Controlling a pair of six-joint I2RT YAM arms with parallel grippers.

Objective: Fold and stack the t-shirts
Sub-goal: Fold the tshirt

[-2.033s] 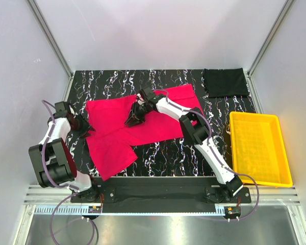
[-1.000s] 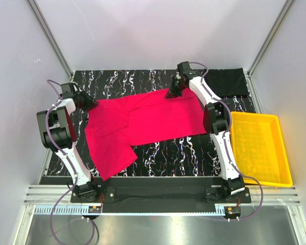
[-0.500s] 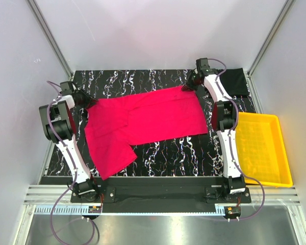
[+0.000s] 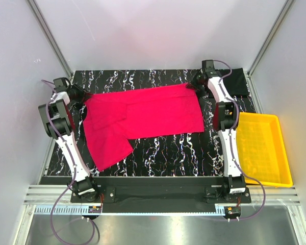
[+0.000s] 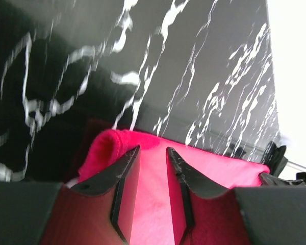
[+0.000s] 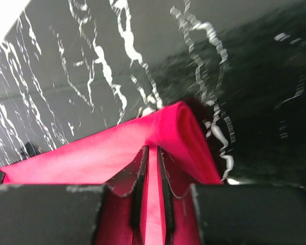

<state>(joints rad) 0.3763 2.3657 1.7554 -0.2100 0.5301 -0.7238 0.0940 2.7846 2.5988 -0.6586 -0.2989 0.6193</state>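
The red t-shirt (image 4: 143,115) lies spread across the middle of the black veined tabletop (image 4: 158,148), with one sleeve trailing toward the front left. My left gripper (image 4: 83,96) is at its far left corner. In the left wrist view that gripper (image 5: 153,149) has its jaws nearly closed on a raised edge of the red cloth (image 5: 219,173). My right gripper (image 4: 193,85) is at the shirt's far right corner. Seen from the right wrist, that gripper (image 6: 152,149) is nearly closed on a thin fold of red cloth (image 6: 92,158). The black t-shirt (image 4: 234,81) lies folded at the back right corner.
A yellow tray (image 4: 260,115) stands on the right side of the table, beside the right arm. Grey walls and metal posts close in the left, back and right sides. Both arms stretch from their bases at the near edge along the table's sides.
Both grippers have moved outward and toward the back corners, drawing the red t-shirt's far edge out wide. The shirt now lies flatter and more spread.
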